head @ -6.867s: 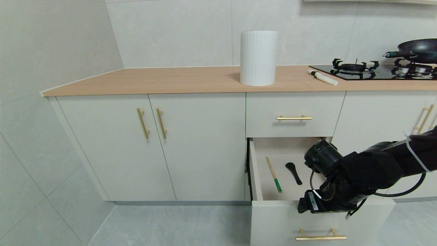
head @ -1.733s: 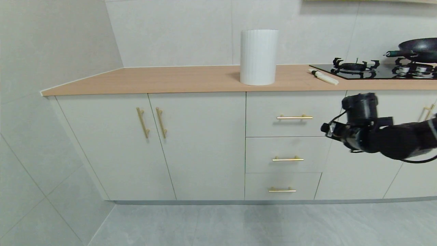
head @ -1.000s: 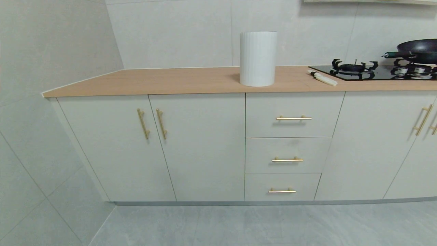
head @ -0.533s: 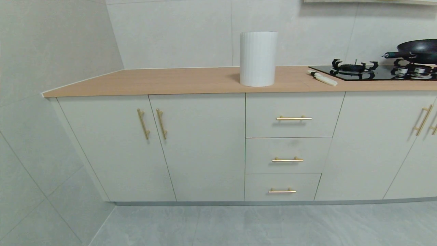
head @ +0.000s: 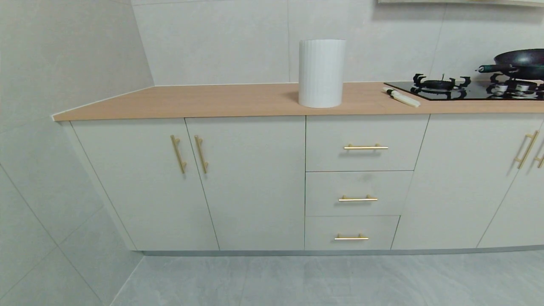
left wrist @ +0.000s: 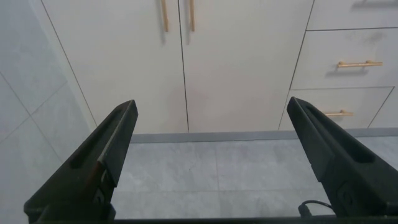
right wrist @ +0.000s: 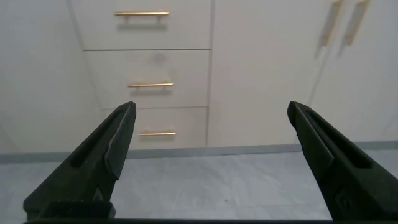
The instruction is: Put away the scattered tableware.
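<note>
The middle drawer point(head: 359, 193) is shut now, chopsticks and black spoon inside, and the right arm has withdrawn, so those look stored; a pale, dark-tipped utensil point(head: 401, 97) lies on the counter point(head: 212, 100), at 3 o'clock from the white canister point(head: 321, 72); left gripper point(left wrist: 211, 111) and right gripper point(right wrist: 211, 112) gape wide, empty.

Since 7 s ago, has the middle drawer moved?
Yes. The middle drawer has slid inward and shut: its front now lies flush with the top drawer above, where before it stood pulled out toward the camera.
</note>
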You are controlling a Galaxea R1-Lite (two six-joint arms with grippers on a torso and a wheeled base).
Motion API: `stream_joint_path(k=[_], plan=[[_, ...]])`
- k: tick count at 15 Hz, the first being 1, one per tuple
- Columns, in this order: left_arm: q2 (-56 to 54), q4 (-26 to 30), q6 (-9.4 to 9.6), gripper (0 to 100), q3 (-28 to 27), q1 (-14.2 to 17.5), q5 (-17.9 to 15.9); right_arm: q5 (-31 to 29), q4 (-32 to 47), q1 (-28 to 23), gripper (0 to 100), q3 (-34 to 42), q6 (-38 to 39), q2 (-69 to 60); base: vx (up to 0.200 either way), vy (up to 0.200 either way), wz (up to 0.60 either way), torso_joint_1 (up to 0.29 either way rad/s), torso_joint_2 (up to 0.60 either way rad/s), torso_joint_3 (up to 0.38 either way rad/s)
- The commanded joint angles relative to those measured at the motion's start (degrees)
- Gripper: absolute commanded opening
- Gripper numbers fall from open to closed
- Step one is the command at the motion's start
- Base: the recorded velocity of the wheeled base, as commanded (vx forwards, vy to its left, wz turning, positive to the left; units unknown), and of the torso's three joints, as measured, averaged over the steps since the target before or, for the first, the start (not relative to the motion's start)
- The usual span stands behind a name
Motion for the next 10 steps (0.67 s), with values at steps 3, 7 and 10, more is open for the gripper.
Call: stream_joint_path(k=[3, 7, 10], plan=[[0.00, 0.00, 0.02, 100, 0.00, 0.01, 0.01, 5.48, 3.14, 0.13, 100, 0.18, 1.84, 0.19, 0.000, 0.000, 0.00, 0.000, 0.00, 0.000], [0.00, 0.00, 0.11, 100, 0.00, 0.01, 0.01, 5.74, 3.23, 0.13, 100, 0.18, 2.01, 0.10, 0.000, 0.000, 0.00, 0.000, 0.00, 0.000], [0.00, 0.00, 0.11, 100, 0.00, 0.01, 0.01, 5.74, 3.23, 0.13, 100, 0.18, 2.01, 0.10, 0.000, 0.000, 0.00, 0.000, 0.00, 0.000]])
